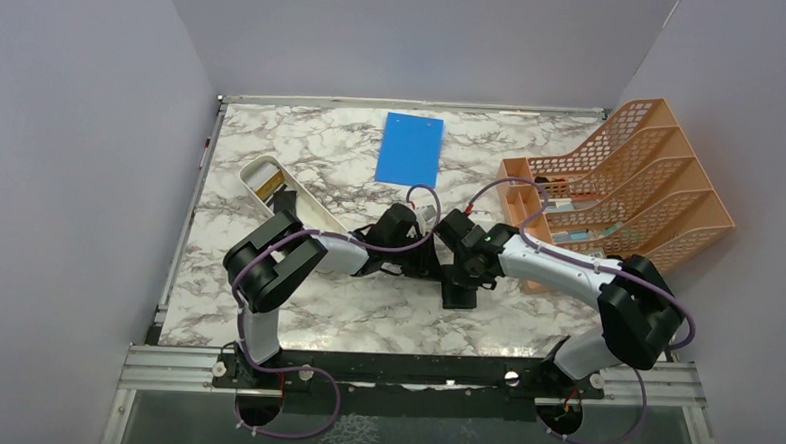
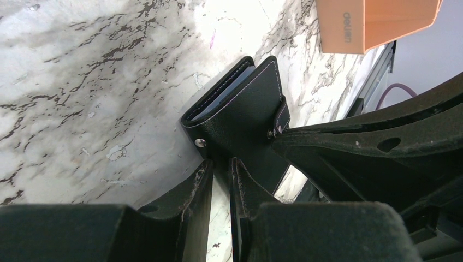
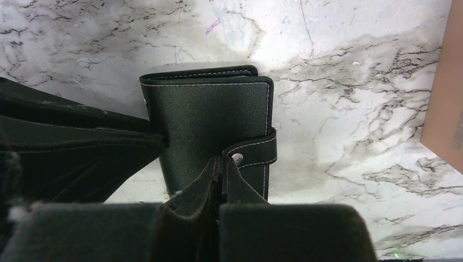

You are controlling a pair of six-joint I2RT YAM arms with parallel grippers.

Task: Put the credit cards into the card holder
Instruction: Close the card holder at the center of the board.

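From above, both arms reach to the middle of the marble table (image 1: 305, 318). The left gripper (image 1: 422, 263) comes in from the left and the right gripper (image 1: 455, 277) from the right. Their black bodies crowd together and cover whatever lies between them. A blue board (image 1: 410, 149) lies flat at the upper centre. A white tray (image 1: 310, 206) lies slantwise at the upper left, just behind the left arm's wrist, with something yellowish (image 1: 269, 184) in it that is too small to identify. An orange mesh rack (image 1: 631, 182) stands at the right, close behind the right forearm.

In the left wrist view, the card holder (image 2: 240, 109) sits at the centre of the frame, folded, lying flat on the marble. Grey-blue shows between its covers. The left fingers are drawn close with a narrow gap, and they pinch the holder's near corner. The right gripper enters from the right and meets the snap tab (image 2: 282, 115). A corner of the rack fills the upper right.

In the right wrist view, the holder is again central, with its cover facing the camera and the tab on its right edge. The right fingers (image 3: 207, 183) are pressed together, their tips at the tab's stud. Whether they catch the tab cannot be told. The left gripper covers the holder's left edge. The rack's side shows at the far right.
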